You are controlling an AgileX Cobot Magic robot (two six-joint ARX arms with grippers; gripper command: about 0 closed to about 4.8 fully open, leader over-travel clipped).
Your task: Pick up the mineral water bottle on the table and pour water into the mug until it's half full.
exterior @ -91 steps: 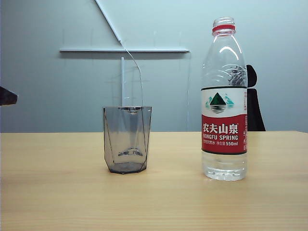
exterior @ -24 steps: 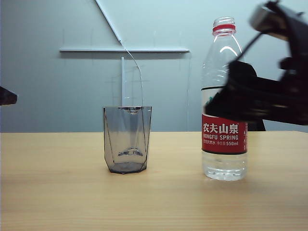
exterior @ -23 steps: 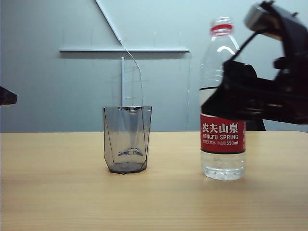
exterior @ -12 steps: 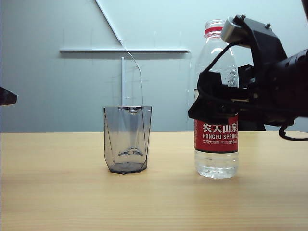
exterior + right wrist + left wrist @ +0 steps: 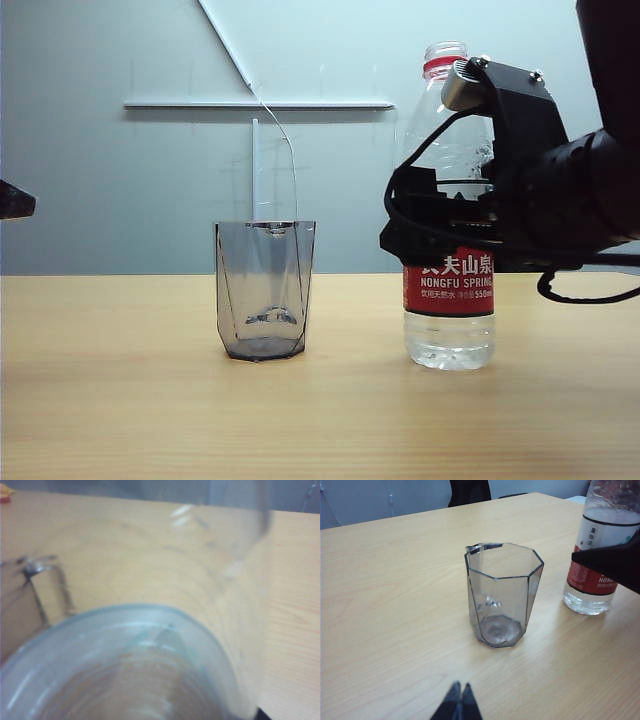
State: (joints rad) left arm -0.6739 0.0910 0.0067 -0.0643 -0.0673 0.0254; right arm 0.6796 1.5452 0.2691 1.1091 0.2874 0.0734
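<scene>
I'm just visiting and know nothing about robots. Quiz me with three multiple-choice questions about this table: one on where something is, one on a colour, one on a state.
1. Where is the right gripper?
A. at the mineral water bottle
B. over the mug
C. flat on the table

2. What colour is the bottle's lower label band?
A. blue
B. red
C. yellow

3. What state is the mug in?
A. tipped over
B. half full of water
C. upright and empty

Answers:
1. A: in the exterior view the black right gripper sits around the bottle's middle, on the right of the table; the left gripper is back from the mug with its fingertips together.
2. B: the band with white lettering is red, like the neck ring.
3. C: the left wrist view looks down into the mug, which stands on its base with a dry bottom.
</scene>
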